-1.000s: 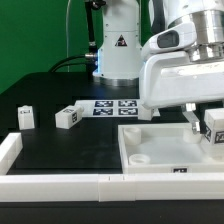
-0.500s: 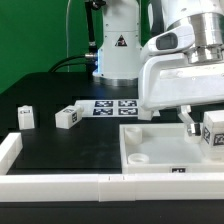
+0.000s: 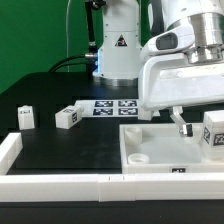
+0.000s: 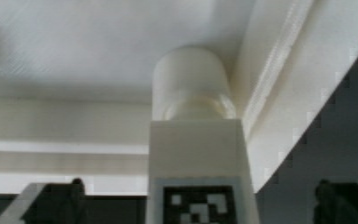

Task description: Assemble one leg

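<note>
One leg (image 3: 213, 133), a white stubby post with a square tag, stands on the right side of the white square panel (image 3: 160, 140), at the exterior view's right edge. My gripper (image 3: 208, 124) hangs over it. One dark finger (image 3: 180, 122) shows to the leg's left, with a gap between them; the other finger is hidden. In the wrist view the leg (image 4: 201, 130) sits between the jaws of my gripper (image 4: 197, 208). Both fingers (image 4: 51, 203) stand apart from its sides. The gripper is open.
Two more legs (image 3: 25, 117) (image 3: 67, 118) lie on the black table at the exterior view's left. The marker board (image 3: 112, 106) lies behind them. A round socket (image 3: 140, 157) marks the panel's near corner. A white rail (image 3: 60, 186) runs along the front.
The visible finger has moved left, away from the leg, so the jaws have opened. The leg sits slightly lower than before.
</note>
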{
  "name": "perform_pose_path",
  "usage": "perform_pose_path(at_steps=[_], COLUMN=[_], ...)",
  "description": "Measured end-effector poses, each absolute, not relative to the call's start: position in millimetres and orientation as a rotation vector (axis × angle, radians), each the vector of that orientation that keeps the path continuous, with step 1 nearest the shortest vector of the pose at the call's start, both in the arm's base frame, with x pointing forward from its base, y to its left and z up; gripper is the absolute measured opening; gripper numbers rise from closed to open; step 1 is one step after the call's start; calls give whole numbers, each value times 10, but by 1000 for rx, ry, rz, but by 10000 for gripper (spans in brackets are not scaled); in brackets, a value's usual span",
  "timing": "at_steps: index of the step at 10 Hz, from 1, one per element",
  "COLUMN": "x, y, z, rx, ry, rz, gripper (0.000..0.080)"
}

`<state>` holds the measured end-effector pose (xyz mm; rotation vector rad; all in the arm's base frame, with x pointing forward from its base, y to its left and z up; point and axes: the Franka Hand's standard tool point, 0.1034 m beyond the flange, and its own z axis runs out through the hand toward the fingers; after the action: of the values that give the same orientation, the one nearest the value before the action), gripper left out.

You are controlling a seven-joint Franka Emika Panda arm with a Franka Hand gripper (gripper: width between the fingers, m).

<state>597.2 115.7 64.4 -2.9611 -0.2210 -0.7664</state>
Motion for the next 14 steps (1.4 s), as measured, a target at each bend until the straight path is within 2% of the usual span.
perform_pose_path(at_steps=[1, 4, 7, 8, 11, 14], x=[5975, 6039, 6025, 5996, 6088, 6040], y=[1159, 1178, 1193, 1165, 1083, 1129], z=[660, 935, 903, 836, 829, 835], rx=[-2962, -2961, -2972, -2992, -3024, -3000], ry=[-219, -215, -219, -216, -207, -224], rz=[-758, -729, -661, -541, -148, 206], gripper=[649, 649, 649, 649, 649, 649])
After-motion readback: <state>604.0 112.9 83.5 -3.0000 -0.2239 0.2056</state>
